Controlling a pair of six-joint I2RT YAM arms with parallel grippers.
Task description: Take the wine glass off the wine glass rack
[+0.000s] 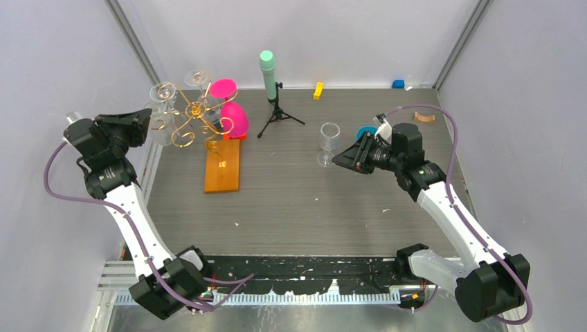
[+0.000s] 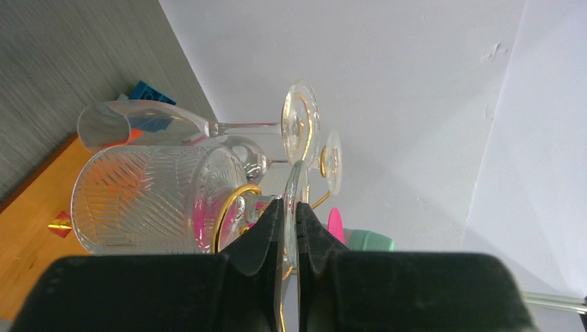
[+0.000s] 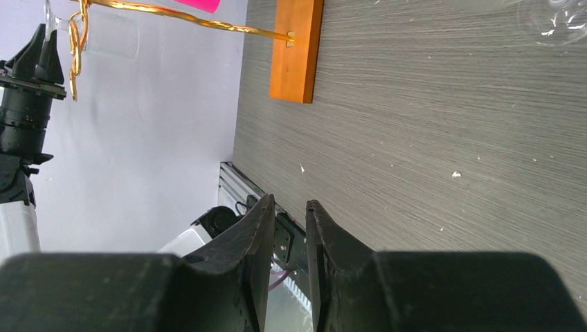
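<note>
Pale walls stand around a gray table [image 1: 311, 207]. At the upper left of the top view is the wine glass rack [image 1: 196, 111], gold wire on an orange board [image 1: 223, 166]. Glasses hang on it upside down, with their flat feet caught in the curls. The left gripper [image 2: 291, 207] is at the rack and pinches the thin round foot of a clear wine glass [image 2: 138, 200] with lines on it. I think it grabs the foot so the glass can slide out of its curl. The right gripper [image 3: 287, 204] is open just a little and holds nothing. It is beside another glass [image 1: 330, 142] standing on the table, middle right.
</note>
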